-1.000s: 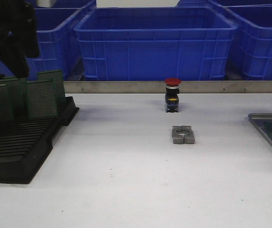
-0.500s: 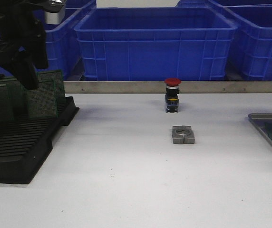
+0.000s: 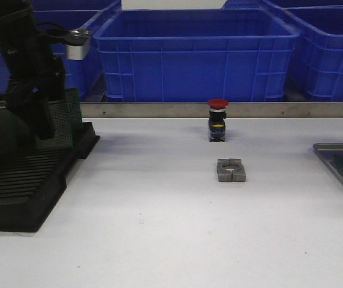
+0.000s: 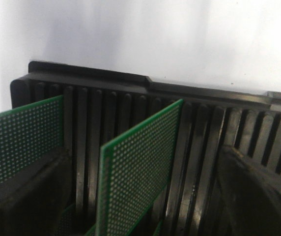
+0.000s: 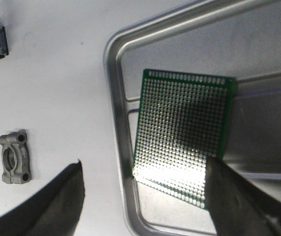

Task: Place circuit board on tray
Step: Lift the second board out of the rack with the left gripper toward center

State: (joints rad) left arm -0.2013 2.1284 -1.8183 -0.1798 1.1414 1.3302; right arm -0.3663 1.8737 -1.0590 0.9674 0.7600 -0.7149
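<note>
My left gripper (image 4: 130, 196) hangs low over the black rack (image 3: 33, 180) at the table's left side, its fingers (image 4: 22, 196) spread wide on either side of an upright green board (image 4: 140, 167), not touching it as far as I can see. A second board (image 4: 17, 137) stands in a slot just beside it. From the front I see the left arm (image 3: 30, 78) covering part of the boards standing at the rack's far end. On my right wrist camera the right gripper (image 5: 145, 206) hovers over the tray (image 5: 116, 113), fingers (image 5: 238, 201) spread apart and holding nothing. One board (image 5: 180, 142) already lies flat on the tray's floor, near the corner, one edge close along the rim. In the front view only the tray's left end (image 3: 330, 157) shows at the right edge of the table. Between rack and tray, well apart from both, sit a grey metal clamp (image 3: 231, 170) and, behind it, a red button (image 3: 217, 120). Blue bins (image 3: 195, 54) line the back.
</note>
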